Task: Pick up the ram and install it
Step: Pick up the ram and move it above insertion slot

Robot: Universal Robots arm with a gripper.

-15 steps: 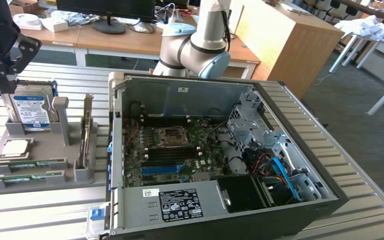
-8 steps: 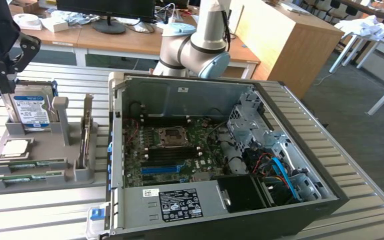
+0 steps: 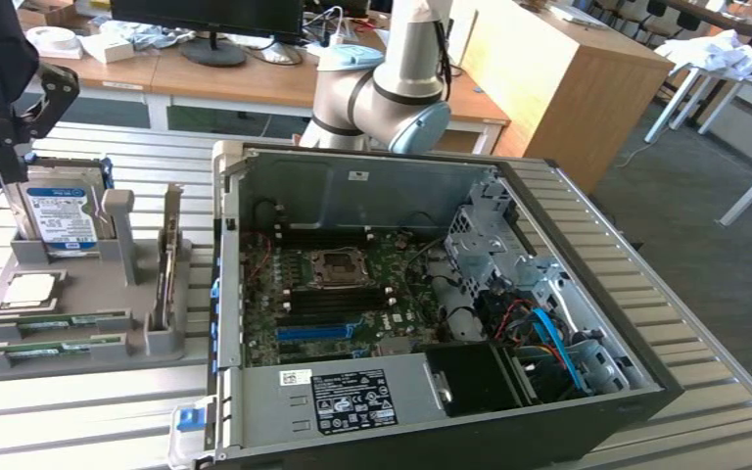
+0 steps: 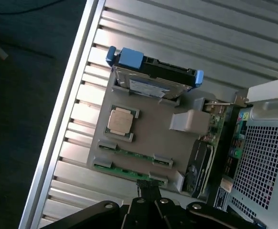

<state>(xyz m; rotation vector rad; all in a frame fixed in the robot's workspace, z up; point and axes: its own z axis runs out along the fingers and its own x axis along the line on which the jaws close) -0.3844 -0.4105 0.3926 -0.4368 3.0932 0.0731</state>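
While its jaws are pressed together on nothing, the gripper (image 3: 7, 164) hangs above the left part of the table, fingers pointing down over the grey holder tray (image 3: 78, 369). In the wrist view the gripper's closed tips (image 4: 148, 189) sit over the near edge of the tray (image 4: 153, 125). The arm (image 3: 396, 88) rises behind it from a base at the far side of the table, past the computer case.

The table (image 3: 89, 431) is slatted bare metal. Beyond it the room has a grey floor, wooden desks (image 3: 559, 59) with a dark monitor (image 3: 207, 18), and white table legs at the far right.

Counted from the near side, the tray holds two green sticks lying flat and parallel: the near ram stick (image 3: 43, 348) (image 4: 127, 169) and, just behind it, the far ram stick (image 3: 56, 321) (image 4: 134, 155). Neither is touched by the gripper. Behind them lies one square silver processor (image 3: 30, 291) (image 4: 120, 120). At the tray's far end, one blue-labelled hard drive (image 3: 63, 215) (image 4: 153, 78) stands on edge. One expansion card (image 3: 167, 257) (image 4: 201, 157) stands upright along the tray's right side.

To the right lies one open computer case (image 3: 664, 384). It has a silver power supply (image 3: 337, 397) at its near end and one green motherboard (image 3: 337, 294) behind that.
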